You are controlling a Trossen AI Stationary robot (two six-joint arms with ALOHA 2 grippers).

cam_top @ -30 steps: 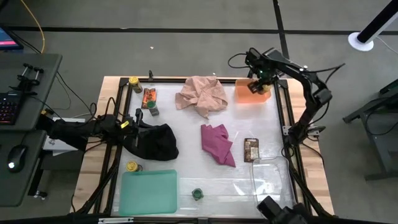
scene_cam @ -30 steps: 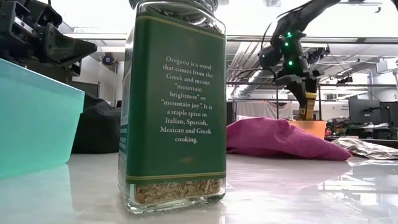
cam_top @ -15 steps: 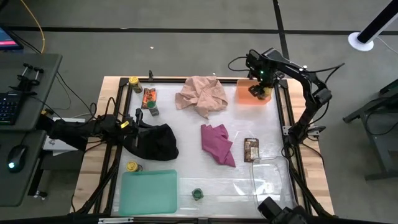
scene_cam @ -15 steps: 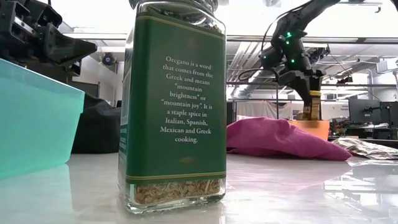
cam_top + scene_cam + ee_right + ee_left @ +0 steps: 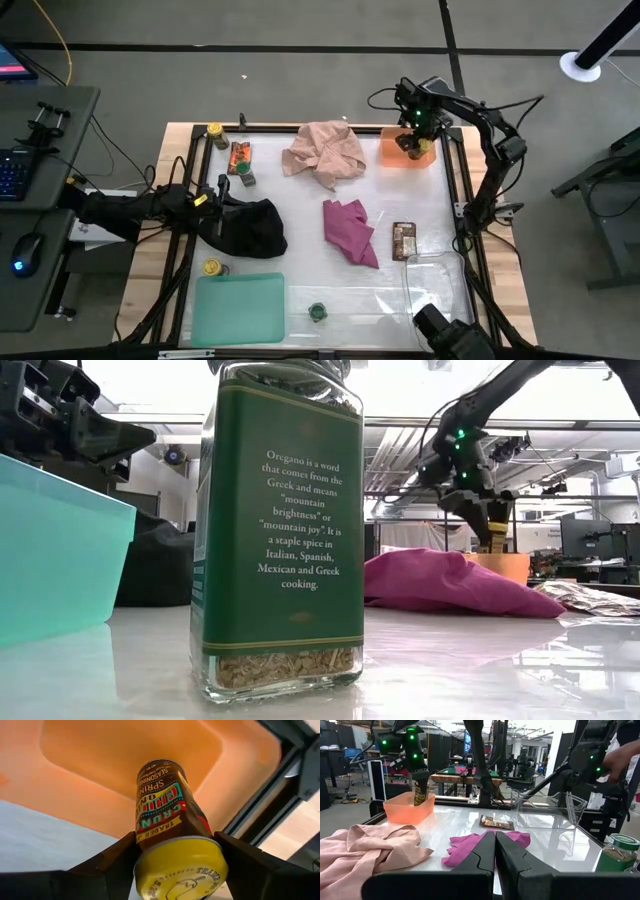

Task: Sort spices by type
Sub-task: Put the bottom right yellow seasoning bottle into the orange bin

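While the right tool (image 5: 175,870) hangs above the orange tray (image 5: 100,765), its fingers flank a yellow-lidded jar (image 5: 167,827).

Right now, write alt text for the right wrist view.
A yellow-lidded spice jar sits between the right gripper's dark jaws, lid toward the camera, above the orange tray. White tabletop and a black frame rail border the tray.

both arms are dark, jointed and slim, with black cables looped along them. small green lights glow near the right gripper (image 5: 417,143); its fingers are matte black wedges.
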